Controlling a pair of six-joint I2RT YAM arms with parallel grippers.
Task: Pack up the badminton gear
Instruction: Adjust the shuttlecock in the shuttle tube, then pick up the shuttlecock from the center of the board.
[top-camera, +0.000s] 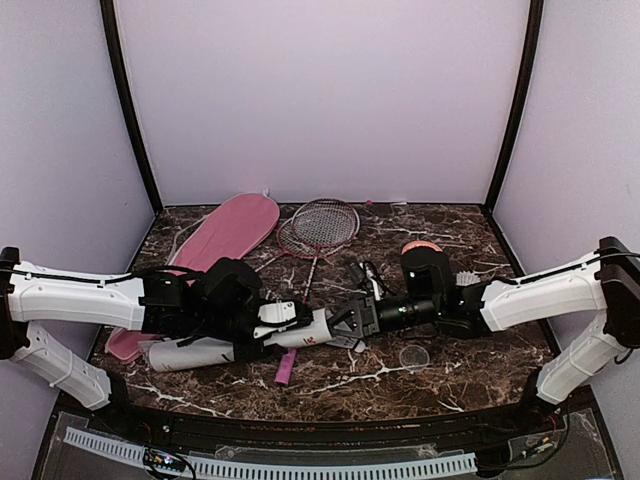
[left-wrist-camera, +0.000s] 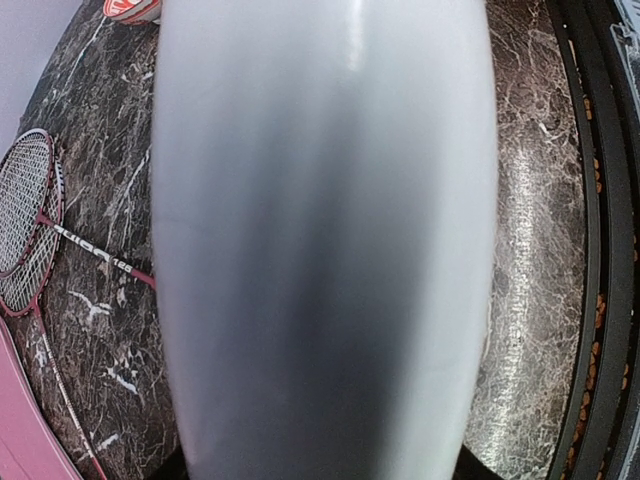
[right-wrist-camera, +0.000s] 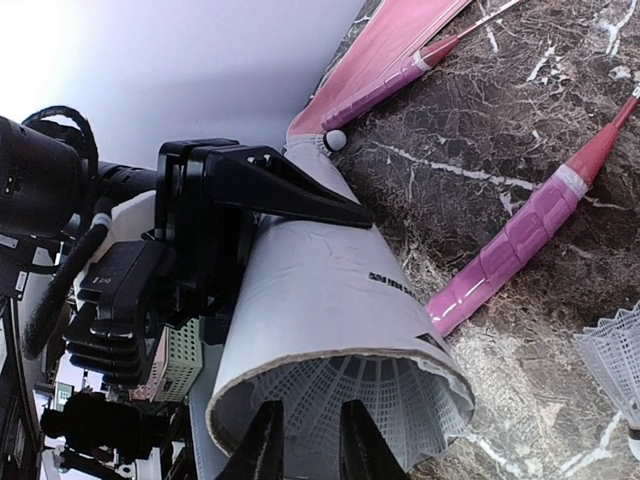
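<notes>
The white tube (top-camera: 215, 350) slants up off the marble table, and my left gripper (top-camera: 288, 322) is shut around it near its open end. In the left wrist view the tube (left-wrist-camera: 320, 250) fills the frame and hides the fingers. My right gripper (right-wrist-camera: 308, 445) is at the tube's mouth (right-wrist-camera: 340, 300), fingers nearly together on the skirt of a white shuttlecock (right-wrist-camera: 400, 400) sitting inside. Another shuttlecock (right-wrist-camera: 615, 365) lies on the table to the right. Two red-framed rackets (top-camera: 320, 225) lie behind, pink handles (right-wrist-camera: 520, 250) near the tube. The pink bag (top-camera: 225, 232) lies at back left.
A round orange-red cap (top-camera: 420, 247) sits behind my right wrist and also shows in the left wrist view (left-wrist-camera: 135, 8). A clear round lid (top-camera: 414, 356) lies in front of the right arm. Purple walls close in the table; a black rail runs along its near edge.
</notes>
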